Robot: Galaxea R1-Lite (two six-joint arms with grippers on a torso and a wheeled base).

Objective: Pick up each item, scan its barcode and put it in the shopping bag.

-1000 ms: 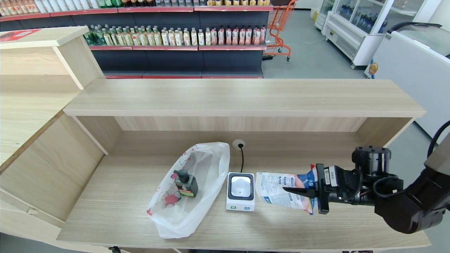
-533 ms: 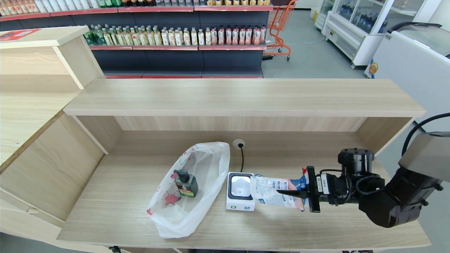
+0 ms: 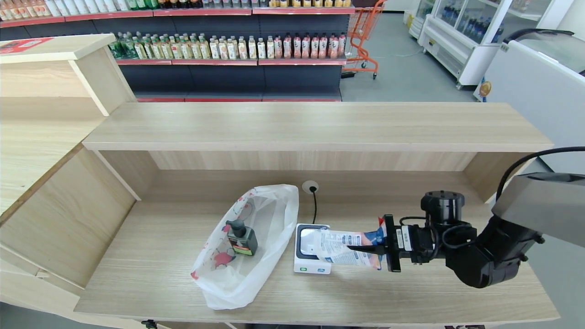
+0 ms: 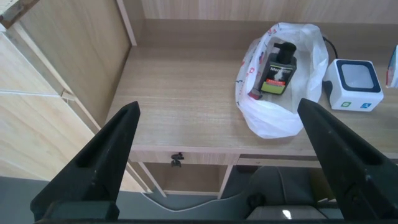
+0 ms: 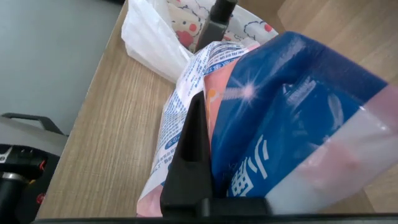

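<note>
— on the lower counter, what's where?
— a white shopping bag lies open on its side, left of centre, with a dark pump bottle inside it. just beside the bag's right edge sits a small white scanner, window facing up. its black cable runs back to a hole in the counter.
— and the item in hand?
— a blue and white pouch, held lying flat, reaching in from the right. its free end hangs over the right part of the scanner's window. whether it touches the scanner i cannot tell.
— the right claw?
— the right gripper is pinching the pouch at its blue end. in the right wrist view one dark finger presses along the pouch's side.
— the left one?
— the left gripper has its two fingers spread wide apart. it sits out past the counter's front edge, with the bag, bottle and scanner farther off.
</note>
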